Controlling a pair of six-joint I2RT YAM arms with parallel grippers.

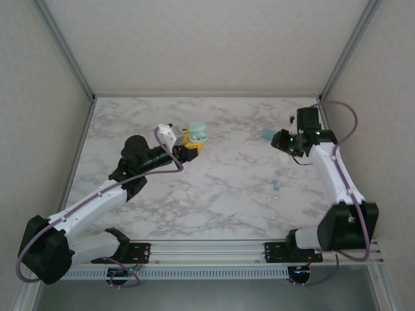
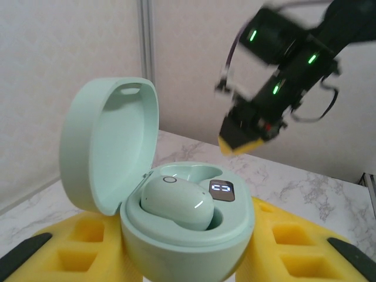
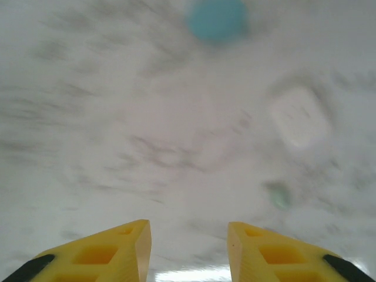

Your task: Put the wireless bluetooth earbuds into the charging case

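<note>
My left gripper [image 2: 188, 261] is shut on the charging case [image 2: 188, 244], a pale mint oval shell held above the table with its lid [image 2: 108, 141] hinged up. One earbud [image 2: 176, 202] sits in the case's left well, beside a small lit display. From above, the case [image 1: 196, 133] is at the left gripper [image 1: 190, 144], left of centre. My right gripper [image 1: 281, 140] stands open and empty over the marble at far right, and its yellow fingers [image 3: 117, 249] show blurred. A round light-blue piece [image 1: 266, 134] lies just left of it. I cannot tell whether that piece is the other earbud.
Small bluish bits [image 1: 275, 184] and a white scrap [image 1: 272, 197] lie on the marble table [image 1: 214, 194] near the right arm. The right wrist view shows a blue round piece [image 3: 217, 19], a white rounded piece [image 3: 298, 116] and a tiny teal piece [image 3: 278, 195]. Walls enclose three sides.
</note>
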